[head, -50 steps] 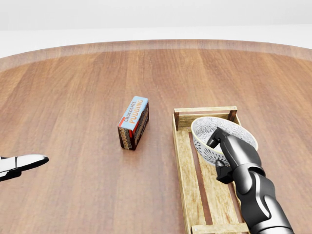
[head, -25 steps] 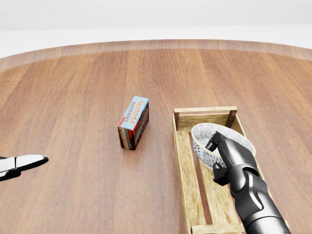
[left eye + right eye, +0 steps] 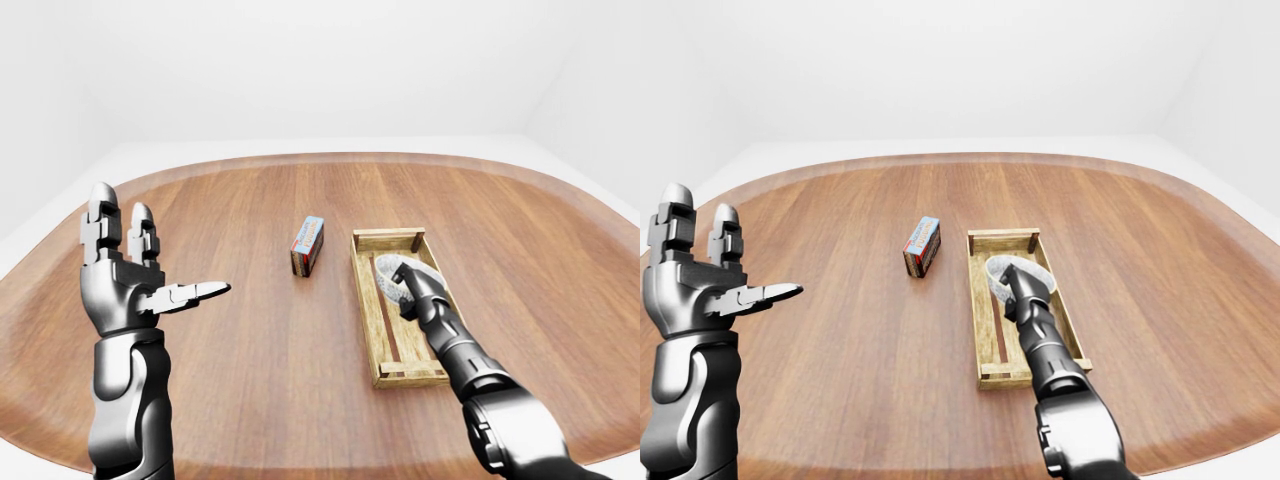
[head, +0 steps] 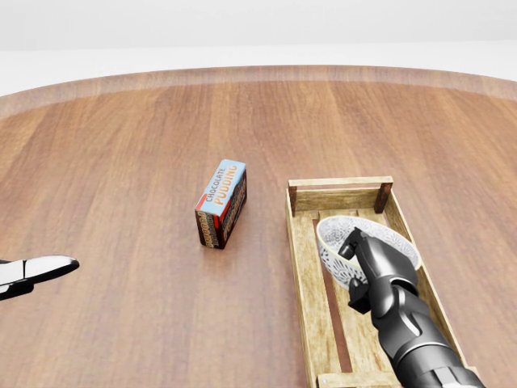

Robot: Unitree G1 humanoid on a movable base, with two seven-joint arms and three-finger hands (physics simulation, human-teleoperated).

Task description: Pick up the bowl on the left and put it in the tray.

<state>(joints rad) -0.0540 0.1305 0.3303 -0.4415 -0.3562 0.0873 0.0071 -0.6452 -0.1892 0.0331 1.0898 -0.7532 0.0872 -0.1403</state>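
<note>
The white patterned bowl (image 4: 337, 236) sits tilted inside the wooden slatted tray (image 4: 300, 267), in its upper half in the head view. My right hand (image 4: 361, 249) is shut on the bowl's near rim, fingers inside and thumb on the outside, and it hides the bowl's lower right part. Whether the bowl rests on the tray's slats I cannot tell. My left hand (image 3: 160, 265) is held up at the left of the left-eye view, fingers spread open and holding nothing, far from the tray.
A chocolate pudding box (image 4: 221, 202) stands on the round wooden table (image 4: 121, 162), just left of the tray. The table's curved edge runs along the top of the head view.
My right hand has brought the bowl down and toward the view's bottom, from above the tray's upper half to inside the tray. The left hand has stayed still.
</note>
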